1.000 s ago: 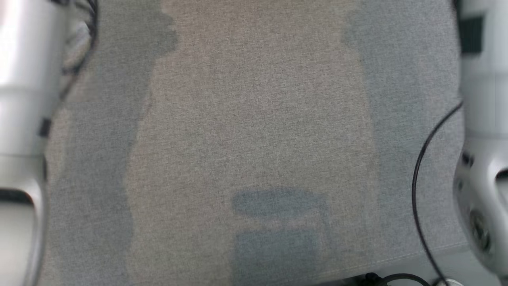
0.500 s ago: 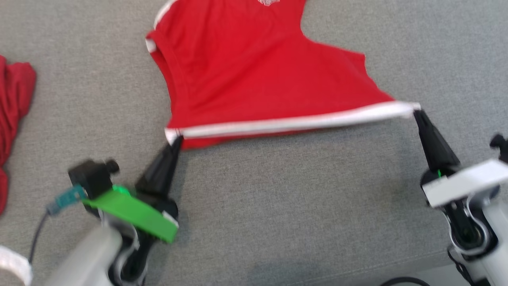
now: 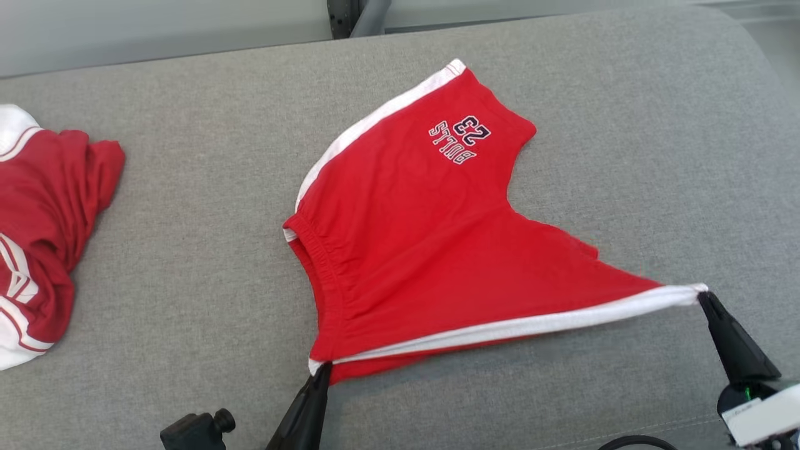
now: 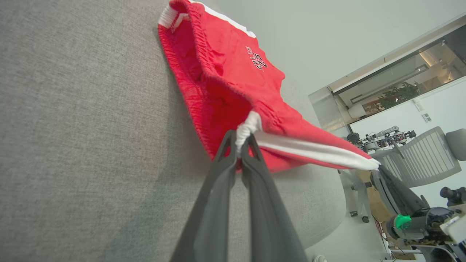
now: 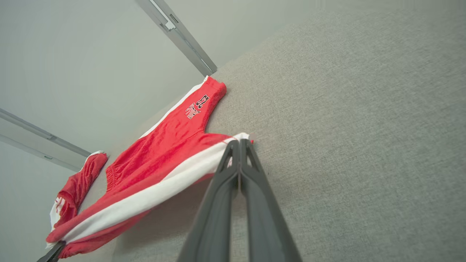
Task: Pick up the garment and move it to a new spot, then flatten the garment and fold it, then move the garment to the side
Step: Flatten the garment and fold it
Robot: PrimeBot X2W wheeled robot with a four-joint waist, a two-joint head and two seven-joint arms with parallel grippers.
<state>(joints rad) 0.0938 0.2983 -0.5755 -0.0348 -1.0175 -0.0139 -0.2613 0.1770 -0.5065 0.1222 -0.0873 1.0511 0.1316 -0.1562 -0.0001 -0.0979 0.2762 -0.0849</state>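
The garment (image 3: 419, 250) is a pair of red shorts with white side stripes and a "BULLS 23" print, spread on the grey cushion (image 3: 206, 250). My left gripper (image 3: 322, 370) is shut on its waistband corner at the white stripe, seen close in the left wrist view (image 4: 243, 140). My right gripper (image 3: 703, 294) is shut on the leg-hem end of the same stripe, shown in the right wrist view (image 5: 239, 142). The white stripe (image 3: 512, 325) is stretched taut between both grippers, slightly lifted. The far leg (image 3: 462, 131) lies flat.
A second red and white garment (image 3: 44, 219) lies crumpled at the cushion's left edge. The cushion's near edge (image 3: 625, 425) runs close below the grippers, with a black cable (image 3: 631, 442) there. A wall and metal post (image 3: 356, 15) stand behind the cushion.
The head camera has tilted up, from bare cushion to the whole garment. Both grippers hold the stripe's two ends as half a second ago, stretched between them.
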